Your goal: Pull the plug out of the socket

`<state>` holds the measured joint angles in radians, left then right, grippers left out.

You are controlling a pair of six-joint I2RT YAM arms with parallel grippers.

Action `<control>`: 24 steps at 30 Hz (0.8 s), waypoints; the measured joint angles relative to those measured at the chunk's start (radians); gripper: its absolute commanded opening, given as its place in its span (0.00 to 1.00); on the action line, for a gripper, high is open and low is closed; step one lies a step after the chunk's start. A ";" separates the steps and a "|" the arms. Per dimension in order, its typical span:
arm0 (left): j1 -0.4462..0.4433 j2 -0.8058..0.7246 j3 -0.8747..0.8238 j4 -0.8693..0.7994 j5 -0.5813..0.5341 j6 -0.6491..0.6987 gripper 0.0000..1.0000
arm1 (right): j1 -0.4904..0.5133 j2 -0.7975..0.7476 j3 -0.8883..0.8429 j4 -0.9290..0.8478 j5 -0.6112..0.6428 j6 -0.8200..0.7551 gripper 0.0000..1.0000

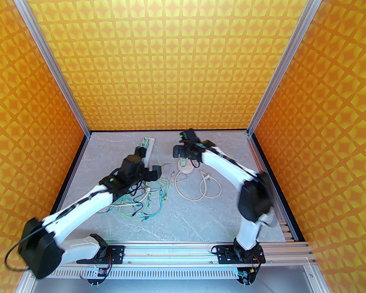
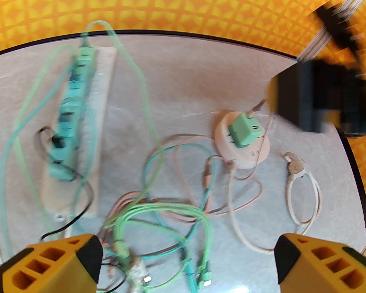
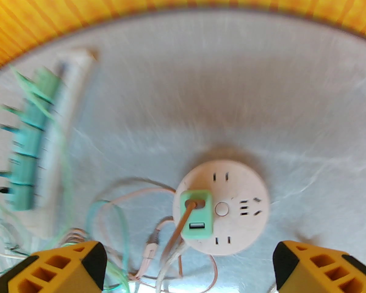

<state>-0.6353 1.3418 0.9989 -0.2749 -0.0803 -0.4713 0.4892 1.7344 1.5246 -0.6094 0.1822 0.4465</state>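
A tangle of cables (image 1: 140, 200), green, teal and pale, was seen lying on the table (image 1: 201, 218) left of its middle, nearest the near edge among the things on it. A pale cable loop (image 1: 201, 188) was laid out to the right of that tangle, around the middle of the table.

The left gripper (image 1: 146, 163) was held above the far end of the tangle. Its jaws were spread wide and nothing was held between them; in the left wrist view the two yellow fingers (image 2: 58, 264) were seen well apart over the cables.

Just beyond the loop, in the far half of the table and near its centre line, the round white socket (image 3: 235, 188) was set flat. The green plug (image 3: 197, 214) was seated in the socket's left side and stood upright out of it. A brown cable (image 3: 183, 221) was plugged into the upper port of the plug.

The right gripper (image 1: 183, 150) was held above the socket, apart from the plug. Its jaws were wide open and empty, with the socket framed between them in the right wrist view.

Toward the far-left corner a long white power strip (image 1: 148, 146) was laid, running from the far edge toward the near one and filled with green plugs.
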 measured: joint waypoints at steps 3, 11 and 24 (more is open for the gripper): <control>-0.041 0.111 0.104 -0.019 -0.018 -0.019 0.90 | -0.062 -0.109 -0.120 0.095 -0.007 0.005 0.90; -0.133 0.459 0.447 -0.113 -0.121 -0.058 0.71 | -0.228 -0.169 -0.323 0.198 -0.075 0.047 0.73; -0.156 0.940 0.981 -0.320 -0.245 -0.091 0.63 | -0.283 -0.210 -0.419 0.287 -0.105 0.092 0.70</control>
<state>-0.7918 2.2818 1.9800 -0.5953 -0.3256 -0.5625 0.2062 1.5242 1.1053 -0.3225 0.0769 0.5385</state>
